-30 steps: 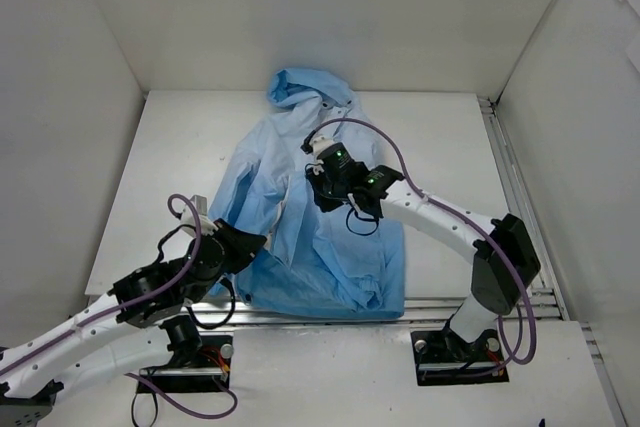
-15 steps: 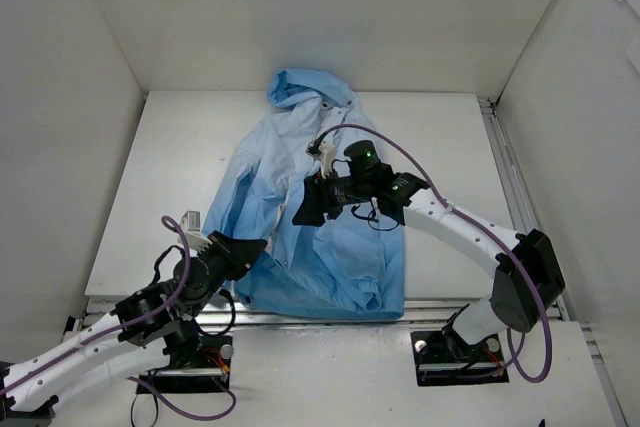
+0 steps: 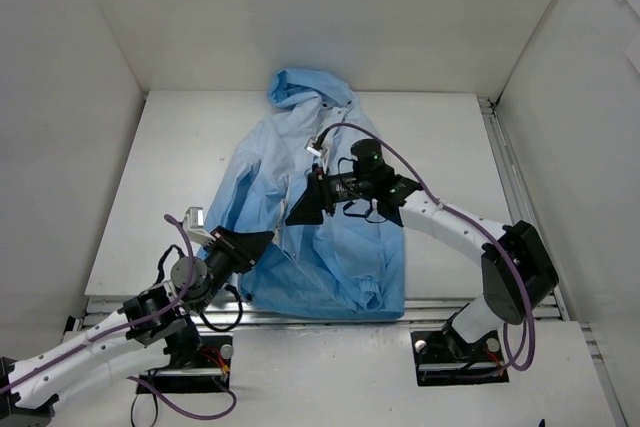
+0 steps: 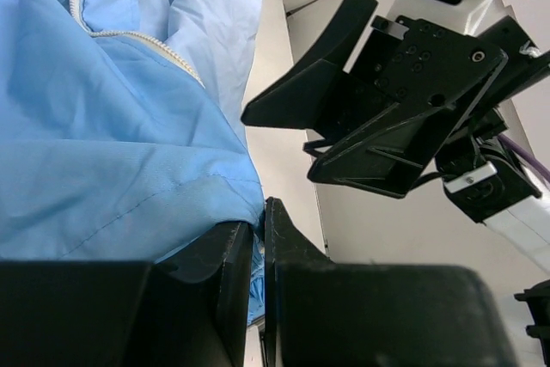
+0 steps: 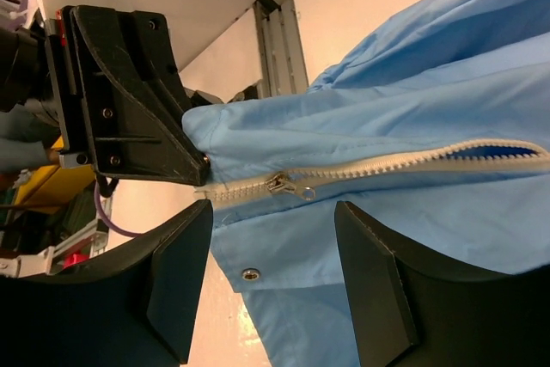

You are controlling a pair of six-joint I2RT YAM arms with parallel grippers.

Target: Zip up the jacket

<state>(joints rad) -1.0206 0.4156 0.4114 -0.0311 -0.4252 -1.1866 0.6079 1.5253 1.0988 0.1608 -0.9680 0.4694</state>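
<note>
The light-blue jacket (image 3: 330, 247) lies flat on the white table, hood at the far end. My left gripper (image 3: 255, 243) is shut on its bottom hem by the foot of the zipper; the left wrist view shows blue fabric (image 4: 103, 143) pinched between the jaws (image 4: 260, 212). My right gripper (image 3: 312, 202) hovers open just above the lower front. In the right wrist view its fingers (image 5: 180, 272) straddle the white zipper strip, with the metal slider (image 5: 288, 185) near the bottom end. The teeth beyond the slider stand apart.
White walls close the table in on three sides. An aluminium rail (image 3: 505, 167) runs along the right edge and another (image 3: 440, 305) along the near edge. Purple cables loop over both arms. A metal snap (image 5: 249, 274) sits on the flap below the zipper.
My right gripper has opened, turned and risen, swinging toward the lower front of the jacket. The left arm has shifted slightly right, still gripping the hem.
</note>
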